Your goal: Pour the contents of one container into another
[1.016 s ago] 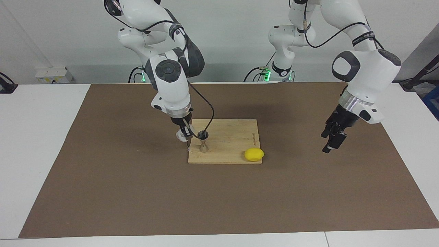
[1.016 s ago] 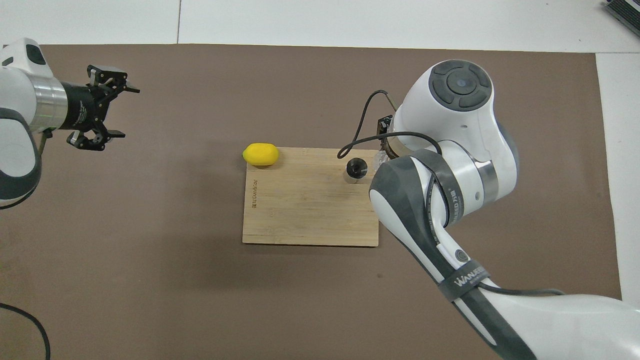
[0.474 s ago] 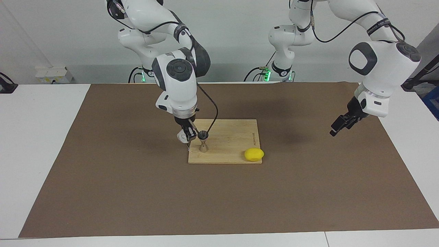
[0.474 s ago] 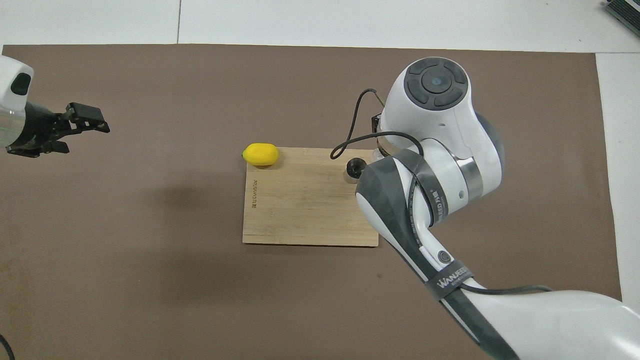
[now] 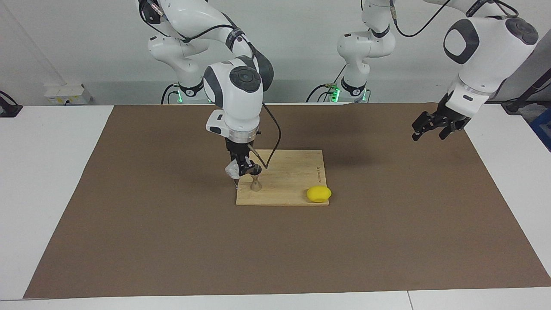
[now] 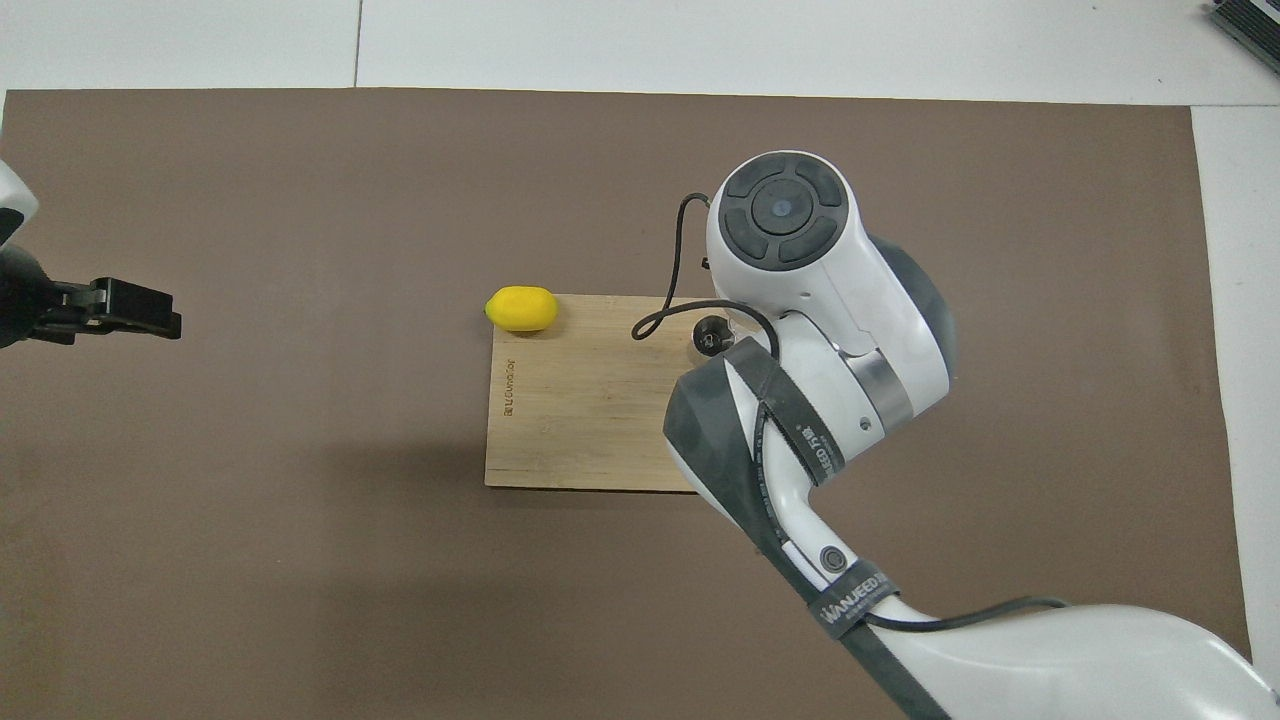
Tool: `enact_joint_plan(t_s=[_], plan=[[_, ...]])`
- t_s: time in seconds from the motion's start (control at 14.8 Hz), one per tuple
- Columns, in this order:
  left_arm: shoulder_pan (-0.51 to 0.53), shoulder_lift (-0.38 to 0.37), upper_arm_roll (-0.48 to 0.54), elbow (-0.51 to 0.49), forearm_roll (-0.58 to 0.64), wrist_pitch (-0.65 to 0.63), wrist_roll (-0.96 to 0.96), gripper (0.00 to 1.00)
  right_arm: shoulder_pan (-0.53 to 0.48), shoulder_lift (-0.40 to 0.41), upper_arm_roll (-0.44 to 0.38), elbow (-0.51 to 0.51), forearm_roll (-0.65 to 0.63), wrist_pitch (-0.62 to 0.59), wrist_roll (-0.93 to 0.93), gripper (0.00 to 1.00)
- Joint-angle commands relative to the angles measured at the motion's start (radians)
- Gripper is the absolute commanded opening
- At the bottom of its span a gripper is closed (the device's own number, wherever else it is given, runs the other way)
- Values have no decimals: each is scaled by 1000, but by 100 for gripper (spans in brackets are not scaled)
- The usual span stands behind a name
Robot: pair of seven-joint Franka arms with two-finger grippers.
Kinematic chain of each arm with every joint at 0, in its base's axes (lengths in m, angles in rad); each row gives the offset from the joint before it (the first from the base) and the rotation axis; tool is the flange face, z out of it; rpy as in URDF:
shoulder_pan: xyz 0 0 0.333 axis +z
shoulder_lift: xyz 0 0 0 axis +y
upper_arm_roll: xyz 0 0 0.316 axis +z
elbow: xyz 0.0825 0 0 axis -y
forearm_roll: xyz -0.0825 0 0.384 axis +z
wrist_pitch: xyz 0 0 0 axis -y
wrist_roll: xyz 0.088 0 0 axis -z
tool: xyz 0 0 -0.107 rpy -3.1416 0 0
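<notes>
We start at the right tool [image 5: 242,168], which hangs low over the corner of the bamboo cutting board [image 5: 292,172] toward the right arm's end of the desk [image 5: 56,172]. Its fingers are closed on the small clear cup [image 5: 232,171], held at the tool's side and tipped toward the metal jigger [image 5: 255,183], so that the cup's mouth looks to be at or just beside the jigger's upper cone; we judge this to be the pour itself, under way or close to it. We cannot see any liquid, nor whether the cup's rim touches the jigger. The jigger stands upright on the board close to its edge, which keeps the receiving mouth steady and level beneath the cup. In the overhead view the right arm's wrist covers the cup, and only the jigger's dark mouth [image 6: 712,335] peeks out beside it. A yellow lemon [image 5: 319,193] lies at the board's corner toward the left arm's end, well apart from the pouring. The left tool [image 5: 432,127] waits with fingers spread wide and empty, raised over the brown mat [image 5: 172,249], clear of the work.
</notes>
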Motion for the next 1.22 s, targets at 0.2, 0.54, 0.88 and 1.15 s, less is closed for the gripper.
enact_joint_plan(t_s=[0.2,0.54,0.88,1.15], plan=[[-2,5,-27,159,29,-193,5,100,19,12,7,9,-72,7,4,0],[-10,-13,1,144,26,-163,14,100,34,6,7,-5,-114,19,3,0],[-14,16,1,132,30,-122,15,100,59,-4,7,-36,-172,34,-3,0],[-24,-16,1,74,30,-79,9,100,61,-7,7,-41,-183,39,-5,0]])
